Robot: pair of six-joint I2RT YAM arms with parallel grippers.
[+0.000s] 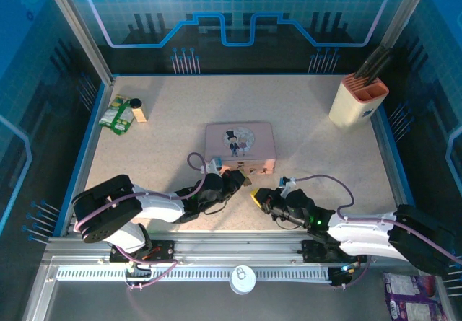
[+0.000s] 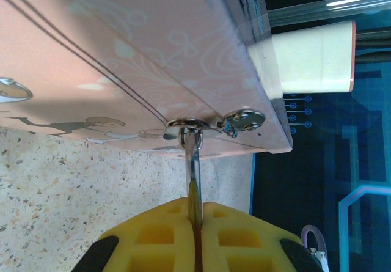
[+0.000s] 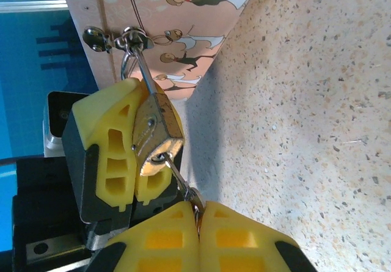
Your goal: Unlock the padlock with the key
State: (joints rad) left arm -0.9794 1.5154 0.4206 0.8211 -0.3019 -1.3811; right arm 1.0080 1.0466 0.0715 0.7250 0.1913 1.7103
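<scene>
Step in hand: key turn. My left end effector (image 2: 195,218) clamps the padlock (image 3: 157,125), hanging from the pink tin (image 3: 116,3) ahead. My right end effector (image 3: 198,217) pinches the key (image 3: 182,181), its tip apparently in the keyway. Next, I rotate it gently.

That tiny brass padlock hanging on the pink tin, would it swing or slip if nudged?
Released, the padlock would probably swing: its thin shackle hangs loosely through the hasp of the pink tin. Its smooth metal looks slippery, perhaps why the left fingers pinch it. Solid-looking body: likely heavy for its size.
</scene>
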